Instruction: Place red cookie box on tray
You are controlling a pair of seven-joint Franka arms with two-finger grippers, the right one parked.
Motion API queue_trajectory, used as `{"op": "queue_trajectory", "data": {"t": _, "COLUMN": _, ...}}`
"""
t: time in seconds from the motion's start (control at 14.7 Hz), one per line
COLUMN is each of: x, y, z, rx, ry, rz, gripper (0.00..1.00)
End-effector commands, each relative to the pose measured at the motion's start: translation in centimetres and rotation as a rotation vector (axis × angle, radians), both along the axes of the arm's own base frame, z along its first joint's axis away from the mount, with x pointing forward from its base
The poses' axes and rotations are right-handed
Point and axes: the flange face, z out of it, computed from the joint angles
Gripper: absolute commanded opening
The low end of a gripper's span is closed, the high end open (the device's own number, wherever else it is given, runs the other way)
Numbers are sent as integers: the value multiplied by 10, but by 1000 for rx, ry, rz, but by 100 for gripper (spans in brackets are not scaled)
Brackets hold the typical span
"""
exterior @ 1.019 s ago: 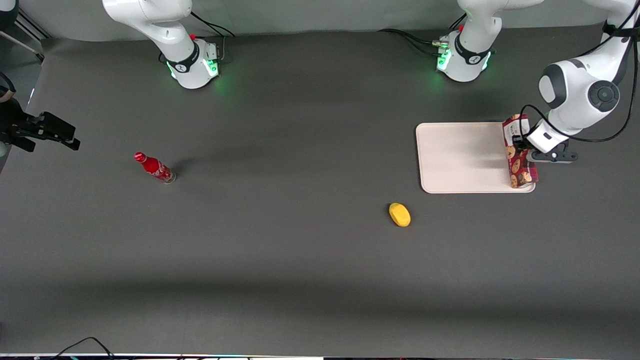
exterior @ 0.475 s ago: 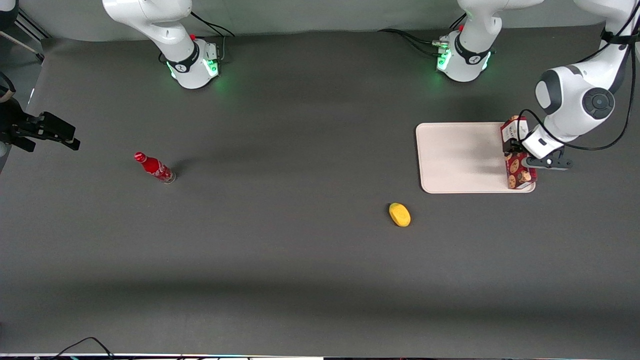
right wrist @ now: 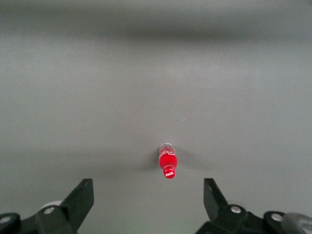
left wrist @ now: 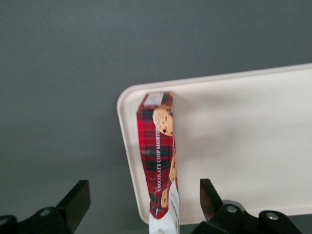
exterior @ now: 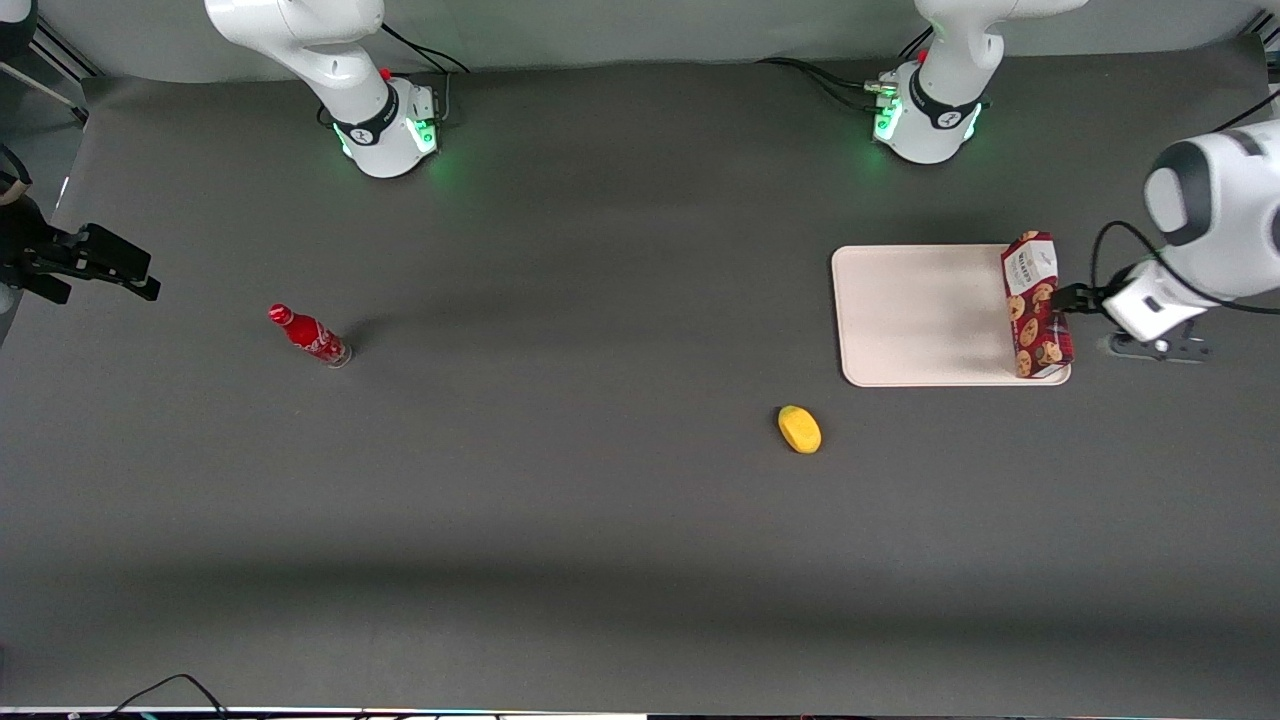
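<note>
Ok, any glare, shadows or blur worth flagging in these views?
Front view: green base lights glow on the dark mat; dark-red cookie box sharp on the pale cream tray. Left wrist view: box casts a soft shadow on the tray; open gripper fingers slightly soft. Right wrist view: red bottle crisp.

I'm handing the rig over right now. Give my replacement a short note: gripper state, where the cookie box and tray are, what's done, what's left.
Gripper: the left arm's, open, holding nothing, beside the slim dark-red cookie box and clear of it, just off the tray's edge at the working arm's end of the table.
Box: stands on its long narrow edge on the flat pale cream tray, right along that edge.
Done: box is on the tray and released.
Left: move the arm clear; the box may tip, standing on edge so near the rim.
Red bottle and yellow object sit on the table, off the tray.
</note>
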Motion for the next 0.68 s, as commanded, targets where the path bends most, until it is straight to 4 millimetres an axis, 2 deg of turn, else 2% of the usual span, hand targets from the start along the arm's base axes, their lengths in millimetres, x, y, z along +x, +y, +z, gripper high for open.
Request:
{"op": "queue_trajectory", "data": {"t": 0.0, "x": 42, "y": -17, "z": 94, "rx": 15, "ry": -14, "rz": 31, "gripper": 100}}
{"op": "queue_trajectory", "data": {"t": 0.2, "x": 72, "y": -68, "z": 186, "rx": 41, "ry": -85, "rz": 79, "gripper": 100}}
{"op": "queue_trajectory", "data": {"t": 0.27, "x": 78, "y": -76, "z": 221, "rx": 42, "ry": -132, "rz": 81, "gripper": 100}}
{"op": "queue_trajectory", "data": {"t": 0.34, "x": 80, "y": -86, "z": 245, "rx": 43, "ry": -149, "rz": 67, "gripper": 100}}
{"op": "queue_trajectory", "data": {"t": 0.41, "x": 78, "y": -99, "z": 264, "rx": 40, "ry": -156, "rz": 52, "gripper": 100}}
{"op": "queue_trajectory", "data": {"t": 0.48, "x": 75, "y": -105, "z": 274, "rx": 40, "ry": -141, "rz": 44, "gripper": 100}}
{"op": "queue_trajectory", "data": {"t": 0.61, "x": 67, "y": -121, "z": 285, "rx": 39, "ry": -113, "rz": 22, "gripper": 100}}
